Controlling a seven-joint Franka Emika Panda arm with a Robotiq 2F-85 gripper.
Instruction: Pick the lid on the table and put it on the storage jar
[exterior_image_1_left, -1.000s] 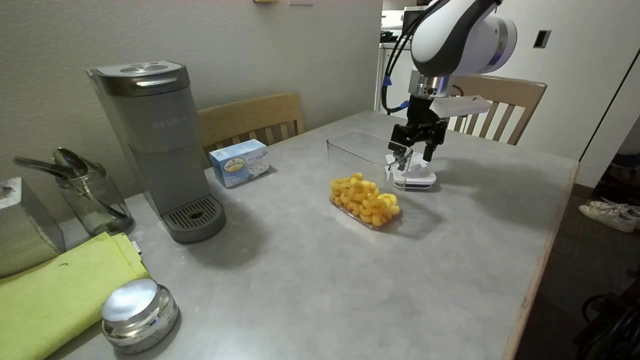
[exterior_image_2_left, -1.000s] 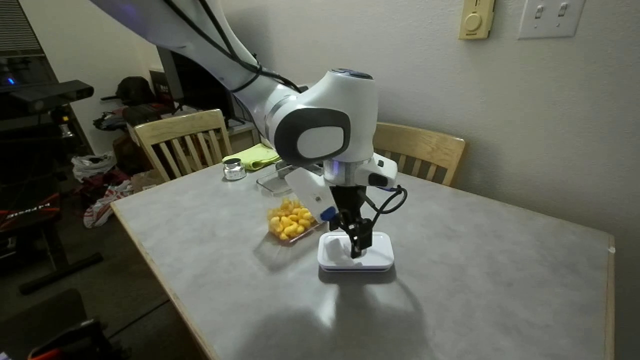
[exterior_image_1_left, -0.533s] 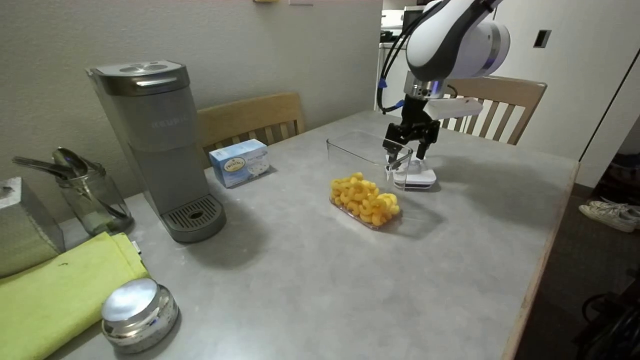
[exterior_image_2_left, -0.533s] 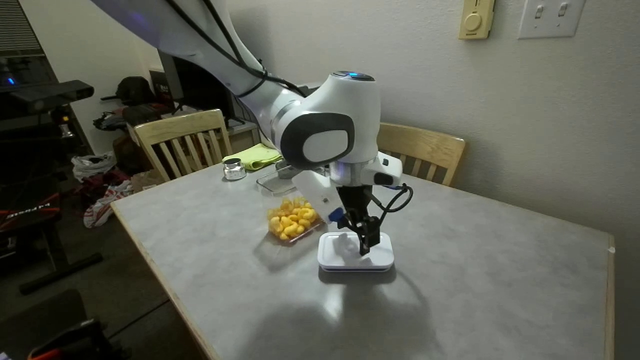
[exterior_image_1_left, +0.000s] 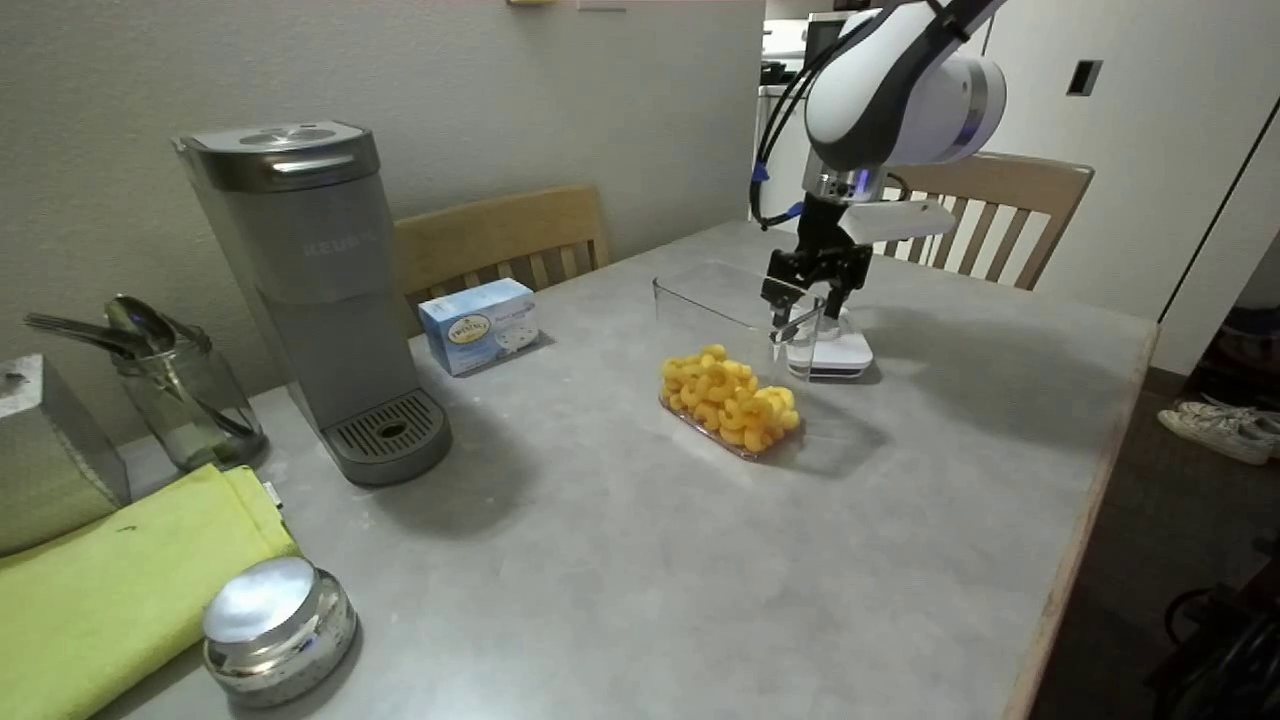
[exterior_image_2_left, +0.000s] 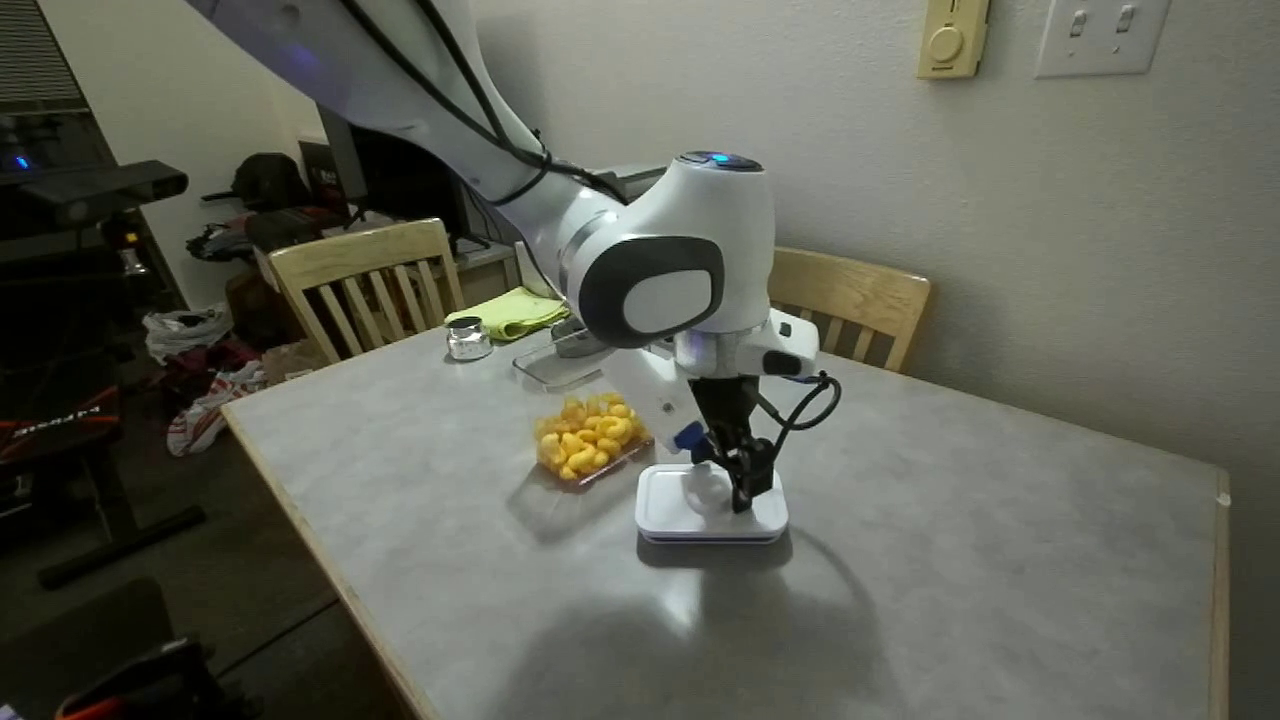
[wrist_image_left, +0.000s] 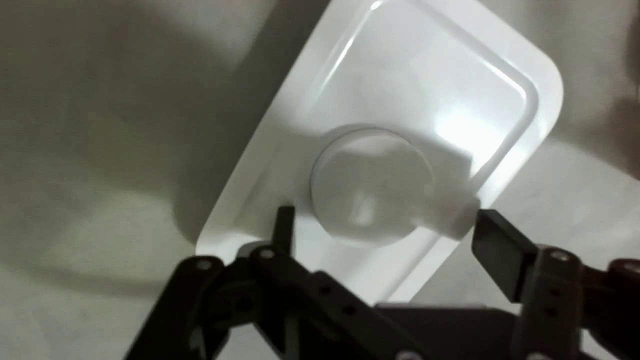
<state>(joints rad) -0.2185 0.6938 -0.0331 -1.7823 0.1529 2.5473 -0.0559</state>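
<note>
"What was closest in the wrist view?"

"The gripper (wrist_image_left: 382, 222), its fingers (wrist_image_left: 500, 255) standing well apart. A round knob (wrist_image_left: 370, 190) showed between and beyond their tips."

"And under them?"

"The lid (wrist_image_left: 420, 95), white and rectangular, with that knob in its middle. It lay flat on the grey table (exterior_image_2_left: 1000, 560); whether a fingertip touched it, I couldn't tell."

"Next out?"

"The storage jar (exterior_image_1_left: 715, 335), clear-walled and upright, just beside the lid. Yellow-orange pieces (exterior_image_1_left: 725, 400) were heaped in its bottom."

"What stood farther off?"

"In an exterior view, a pale blue box (exterior_image_1_left: 480, 325), then a tall grey coffee machine (exterior_image_1_left: 330, 250), then a glass jar (exterior_image_1_left: 180, 430) holding cutlery (exterior_image_1_left: 142, 322)."

"And at the far end?"

"A shiny metal tin (exterior_image_2_left: 468, 340) beside a folded yellow-green cloth (exterior_image_2_left: 518, 315). In an exterior view a wooden chair (exterior_image_2_left: 360, 255) stood at the table's edge near them."
</note>
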